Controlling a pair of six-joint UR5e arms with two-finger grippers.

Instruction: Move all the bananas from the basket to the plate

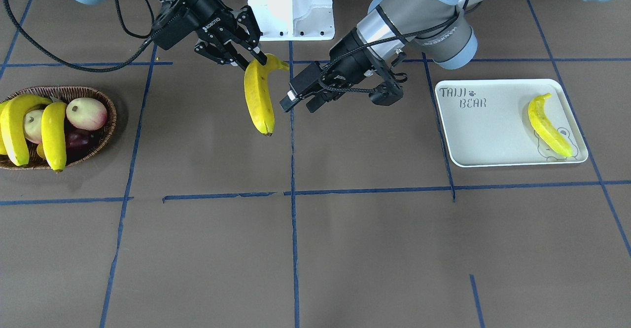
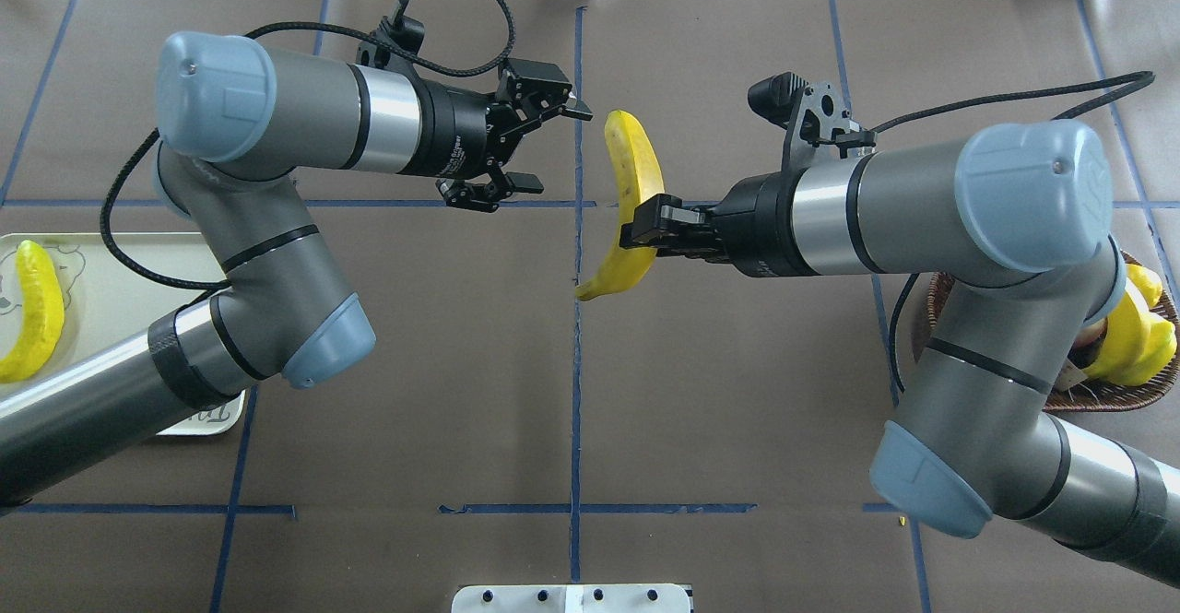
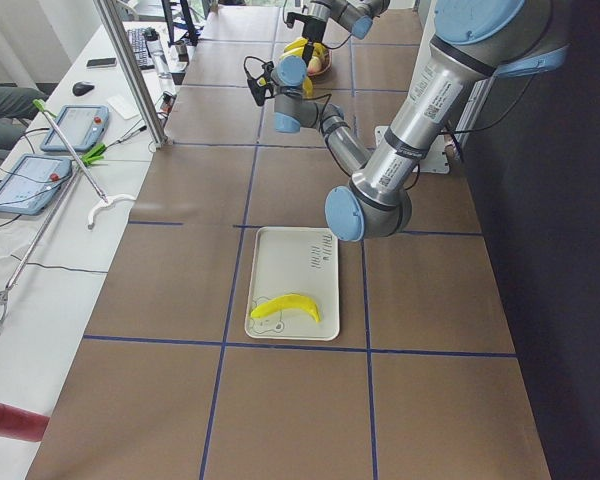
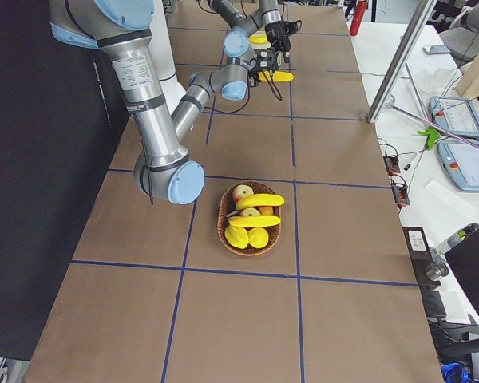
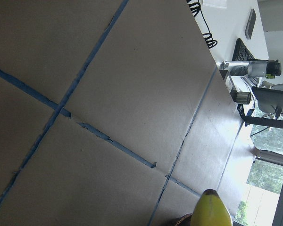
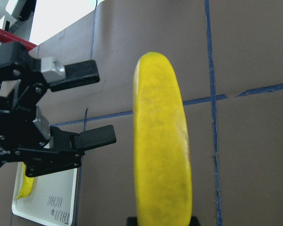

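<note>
My right gripper is shut on one banana and holds it in the air over the table's middle. My left gripper is open and empty. It faces that banana from a short gap and does not touch it. Another banana lies on the off-white plate. Two bananas lie in the wicker basket. The left wrist view shows a banana tip.
The basket also holds pale pink-blushed apples and a dark fruit. The white robot base stands behind the grippers. Blue tape lines cross the brown table. Tablets and tools lie on a side bench.
</note>
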